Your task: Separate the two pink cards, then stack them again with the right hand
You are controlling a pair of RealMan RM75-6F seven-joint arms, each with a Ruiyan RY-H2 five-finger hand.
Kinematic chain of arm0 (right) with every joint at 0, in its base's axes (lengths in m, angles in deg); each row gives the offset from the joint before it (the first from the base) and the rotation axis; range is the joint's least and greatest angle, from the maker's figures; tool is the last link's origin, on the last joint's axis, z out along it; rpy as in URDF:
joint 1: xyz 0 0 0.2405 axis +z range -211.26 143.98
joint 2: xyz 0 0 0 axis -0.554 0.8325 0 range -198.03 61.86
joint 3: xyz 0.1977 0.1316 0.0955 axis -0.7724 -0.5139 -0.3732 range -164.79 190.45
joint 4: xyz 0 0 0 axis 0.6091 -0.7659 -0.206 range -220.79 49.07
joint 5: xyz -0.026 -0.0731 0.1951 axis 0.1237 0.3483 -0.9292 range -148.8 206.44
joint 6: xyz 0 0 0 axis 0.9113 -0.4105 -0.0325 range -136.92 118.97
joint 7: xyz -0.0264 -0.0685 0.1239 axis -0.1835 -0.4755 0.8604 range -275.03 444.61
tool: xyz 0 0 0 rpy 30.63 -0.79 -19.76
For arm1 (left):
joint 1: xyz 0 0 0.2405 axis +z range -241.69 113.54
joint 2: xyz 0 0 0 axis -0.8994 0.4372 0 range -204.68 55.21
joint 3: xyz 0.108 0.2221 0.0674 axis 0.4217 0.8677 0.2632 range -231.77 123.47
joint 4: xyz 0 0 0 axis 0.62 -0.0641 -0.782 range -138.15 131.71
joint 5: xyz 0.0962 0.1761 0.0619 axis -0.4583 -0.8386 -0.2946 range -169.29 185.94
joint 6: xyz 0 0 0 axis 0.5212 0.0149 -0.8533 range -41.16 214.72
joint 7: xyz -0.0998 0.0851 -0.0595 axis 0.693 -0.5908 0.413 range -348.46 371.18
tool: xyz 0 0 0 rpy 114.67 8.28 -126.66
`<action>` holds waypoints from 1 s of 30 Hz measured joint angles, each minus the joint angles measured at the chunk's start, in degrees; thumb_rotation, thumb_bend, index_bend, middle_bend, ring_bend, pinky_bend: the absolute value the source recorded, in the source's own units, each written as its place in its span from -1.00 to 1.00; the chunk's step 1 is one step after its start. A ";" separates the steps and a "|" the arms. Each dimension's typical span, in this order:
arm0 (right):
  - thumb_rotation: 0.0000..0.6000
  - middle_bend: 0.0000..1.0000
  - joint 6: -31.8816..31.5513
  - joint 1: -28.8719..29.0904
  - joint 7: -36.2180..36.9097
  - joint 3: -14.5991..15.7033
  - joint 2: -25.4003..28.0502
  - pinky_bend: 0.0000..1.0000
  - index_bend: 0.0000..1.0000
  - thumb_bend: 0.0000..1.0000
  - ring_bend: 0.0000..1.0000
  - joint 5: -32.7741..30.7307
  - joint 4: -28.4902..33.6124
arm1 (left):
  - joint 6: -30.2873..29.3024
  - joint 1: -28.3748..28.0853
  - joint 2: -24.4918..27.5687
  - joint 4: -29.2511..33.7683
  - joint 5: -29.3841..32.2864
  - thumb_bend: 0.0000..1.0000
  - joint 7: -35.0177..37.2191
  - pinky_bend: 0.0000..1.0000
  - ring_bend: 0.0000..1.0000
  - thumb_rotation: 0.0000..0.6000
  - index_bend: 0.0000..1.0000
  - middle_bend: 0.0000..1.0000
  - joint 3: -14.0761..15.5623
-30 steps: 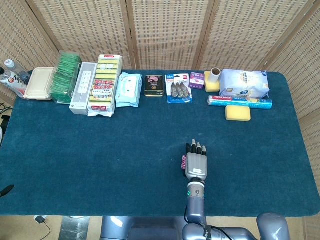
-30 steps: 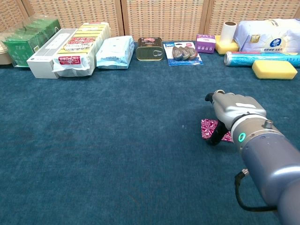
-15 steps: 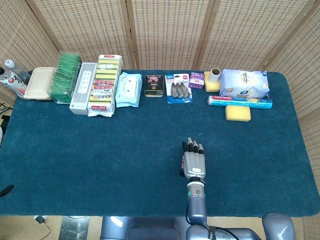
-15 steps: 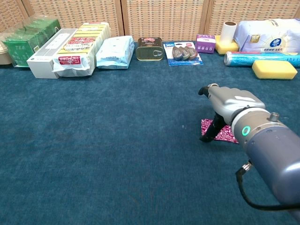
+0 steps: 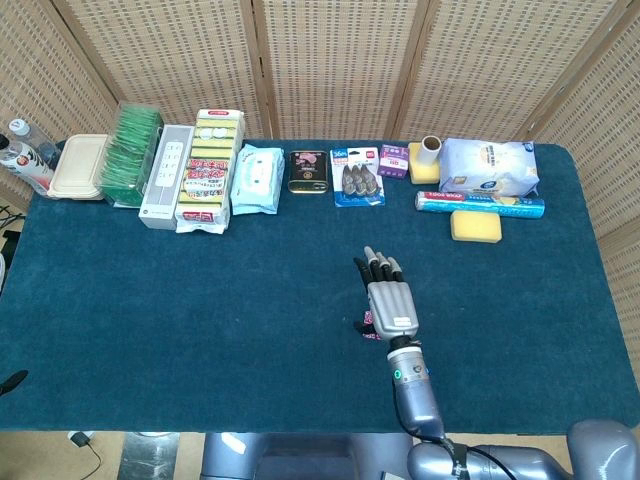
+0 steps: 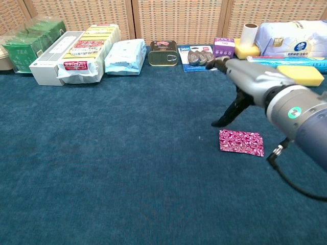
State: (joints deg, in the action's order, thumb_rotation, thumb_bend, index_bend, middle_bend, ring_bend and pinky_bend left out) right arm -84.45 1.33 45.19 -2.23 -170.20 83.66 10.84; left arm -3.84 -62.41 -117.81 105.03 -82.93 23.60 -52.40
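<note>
The pink patterned cards (image 6: pixel 241 142) lie flat on the blue cloth as what looks like one stack; I cannot make out a second card apart from it. My right hand (image 6: pixel 255 84) hovers above and behind them with its fingers stretched out, holding nothing, its thumb pointing down toward the cloth. From the head view the right hand (image 5: pixel 388 300) covers most of the cards (image 5: pixel 368 326); only a pink sliver shows at its left edge. Of my left hand only a black fingertip shows, at the left edge of the head view.
Goods line the back edge of the table: green tea packs (image 5: pixel 130 155), a white box (image 5: pixel 165 175), a sponge pack (image 5: pixel 210 170), wipes (image 5: pixel 256 180), a tin (image 5: pixel 308 171), a foil roll (image 5: pixel 480 203) and a yellow sponge (image 5: pixel 475 226).
My right hand has lifted off the cards and moved forward and up. The cards, half covered before, now lie fully exposed in the chest view.
</note>
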 measured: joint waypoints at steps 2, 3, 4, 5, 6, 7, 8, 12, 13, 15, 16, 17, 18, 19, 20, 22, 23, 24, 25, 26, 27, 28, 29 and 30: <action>1.00 -1.00 0.92 -0.49 5.10 0.49 2.36 -0.95 -0.85 -0.92 -1.00 3.86 -1.00 | -0.02 0.02 -0.07 0.02 -0.05 -0.80 -0.26 -0.88 -1.00 1.00 -1.00 -1.00 0.01; 1.00 -1.00 1.11 -0.80 7.75 0.81 3.59 -0.95 -0.85 -0.92 -1.00 6.11 -1.67 | -0.01 0.03 -0.11 0.05 -0.05 -0.80 -0.44 -0.88 -1.00 1.00 -1.00 -1.00 0.01; 1.00 -1.00 1.16 -1.27 11.29 1.32 5.26 -0.95 -0.85 -0.93 -1.00 9.36 -2.77 | -0.01 0.03 -0.17 0.11 -0.05 -0.80 -0.73 -0.88 -1.00 1.00 -1.00 -1.00 0.02; 1.00 -1.00 1.08 -1.66 13.92 1.75 6.54 -0.95 -0.85 -0.93 -1.00 11.89 -3.76 | 0.00 0.03 -0.22 0.17 -0.06 -0.79 -0.98 -0.88 -1.00 1.00 -1.00 -1.00 0.02; 1.00 -1.00 0.92 -2.08 16.49 2.21 7.83 -0.95 -0.85 -0.93 -1.00 14.43 -4.88 | 0.00 0.04 -0.28 0.23 -0.08 -0.79 -1.22 -0.88 -1.00 1.00 -1.00 -1.00 0.02; 1.00 -1.00 0.57 -2.73 19.82 2.89 9.58 -0.95 -0.85 -0.94 -1.00 17.66 -6.56 | 0.01 0.05 -0.37 0.31 -0.12 -0.79 -1.60 -0.88 -1.00 1.00 -1.00 -1.00 0.04; 1.00 -1.00 0.22 -3.29 22.22 3.41 10.86 -0.95 -0.85 -0.95 -1.00 19.79 -7.90 | 0.01 0.06 -0.44 0.38 -0.15 -0.79 -1.94 -0.88 -1.00 1.00 -1.00 -1.00 0.06; 1.00 -1.00 -1.45 -6.68 30.10 6.06 16.70 -0.97 -0.85 -0.97 -1.00 24.47 -13.87 | -0.03 0.20 -0.90 0.86 -0.17 -0.79 -3.79 -0.88 -1.00 1.00 -1.00 -1.00 0.14; 1.00 -1.00 -1.61 -7.75 31.06 6.95 18.25 -0.99 -0.85 -0.97 -1.00 24.83 -14.91 | -0.05 0.26 -1.05 1.01 -0.17 -0.79 -4.30 -0.88 -1.00 1.00 -1.00 -1.00 0.16; 1.00 -1.00 -1.50 -9.12 31.43 8.12 20.32 -1.00 -0.85 -0.97 -1.00 24.78 -15.20 | -0.11 0.36 -1.28 1.21 -0.15 -0.79 -5.02 -0.88 -1.00 1.00 -1.00 -1.00 0.20; 1.00 -1.00 -1.46 -10.12 31.17 8.79 21.67 -1.00 -0.85 -0.97 -1.00 24.47 -14.86 | -0.16 0.44 -1.46 1.34 -0.15 -0.79 -5.61 -0.88 -1.00 1.00 -1.00 -1.00 0.24; 1.00 -1.00 -1.58 -11.03 30.94 9.21 22.69 -1.00 -0.85 -0.97 -1.00 24.11 -14.41 | -0.19 0.52 -1.63 1.44 -0.16 -0.79 -6.15 -0.88 -1.00 1.00 -1.00 -1.00 0.30; 1.00 -1.00 -1.90 -12.08 30.78 9.58 23.70 -1.00 -0.85 -0.97 -1.00 23.65 -13.76 | -0.23 0.61 -1.83 1.55 -0.18 -0.80 -6.76 -0.88 -1.00 1.00 -1.00 -1.00 0.36; 1.00 -1.00 -2.68 -13.59 30.57 10.00 25.02 -1.00 -0.84 -0.97 -1.00 23.13 -12.63 | -0.31 0.77 -2.14 1.70 -0.19 -0.80 -7.64 -0.88 -1.00 1.00 -1.00 -1.00 0.45; 1.00 -1.00 -3.52 -14.64 30.45 10.28 25.86 -1.00 -0.84 -0.98 -1.00 22.90 -11.76 | -0.38 0.90 -2.40 1.82 -0.18 -0.79 -8.34 -0.88 -1.00 1.00 -1.00 -1.00 0.53; 1.00 -1.00 -6.08 -16.73 30.43 10.74 27.00 -1.00 -0.82 -0.99 -1.00 22.76 -10.39 | -0.62 1.25 -3.09 2.07 -0.17 -0.79 -9.91 -0.88 -1.00 1.00 -1.00 -1.00 0.69; 1.00 -1.00 -7.43 -17.59 30.54 10.88 27.30 -1.00 -0.81 -1.00 -1.00 22.87 -10.09 | -0.77 1.42 -3.44 2.14 -0.18 -0.80 -10.59 -0.88 -1.00 1.00 -1.00 -1.00 0.76; 1.00 -1.00 -9.43 -18.79 30.79 11.05 27.65 -1.00 -0.80 -1.00 -1.00 23.20 -9.83 | -1.02 1.66 -3.99 2.19 -0.24 -0.79 -11.50 -0.88 -1.00 1.00 -1.00 -1.00 0.84; 1.00 -1.00 -11.05 -19.71 31.04 11.15 27.87 -1.00 -0.80 -1.00 -1.00 23.53 -9.66 | -1.21 1.85 -4.46 2.18 -0.30 -0.79 -12.16 -0.88 -1.00 1.00 -1.00 -1.00 0.91; 1.00 -1.00 -12.71 -20.63 31.35 11.22 28.08 -1.00 -0.79 -1.00 -1.00 23.93 -9.50 | -1.43 2.05 -4.96 2.13 -0.37 -0.79 -12.73 -0.88 -1.00 1.00 -1.00 -1.00 0.97; 1.00 -1.00 -14.94 -21.84 31.77 11.26 28.35 -1.00 -0.79 -1.00 -1.00 24.52 -9.24 | -1.76 2.34 -5.59 1.99 -0.46 -0.79 -13.23 -0.88 -1.00 1.00 -1.00 -1.00 1.05; 1.00 -1.00 -16.55 -22.76 32.02 11.29 28.60 -1.00 -0.79 -1.00 -1.00 25.04 -8.97 | -2.03 2.57 -6.01 1.86 -0.49 -0.79 -13.48 -0.88 -1.00 1.00 -1.00 -1.00 1.10; 1.00 -1.00 -18.05 -23.64 32.20 11.32 28.92 -1.00 -0.79 -1.00 -1.00 25.65 -8.63 | -2.30 2.79 -6.35 1.75 -0.49 -0.79 -13.63 -0.88 -1.00 1.00 -1.00 -1.00 1.14; 1.00 -1.00 -19.48 -24.36 32.26 11.30 29.28 -1.00 -0.79 -1.00 -1.00 26.34 -8.24 | -2.52 3.00 -6.67 1.65 -0.42 -0.79 -13.76 -0.88 -1.00 1.00 -1.00 -1.00 1.18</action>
State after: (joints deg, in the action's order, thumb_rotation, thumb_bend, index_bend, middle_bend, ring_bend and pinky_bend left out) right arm -103.94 -23.03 77.46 9.07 -140.92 110.00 2.60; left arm -6.36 -59.41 -124.47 106.68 -83.35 9.84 -51.22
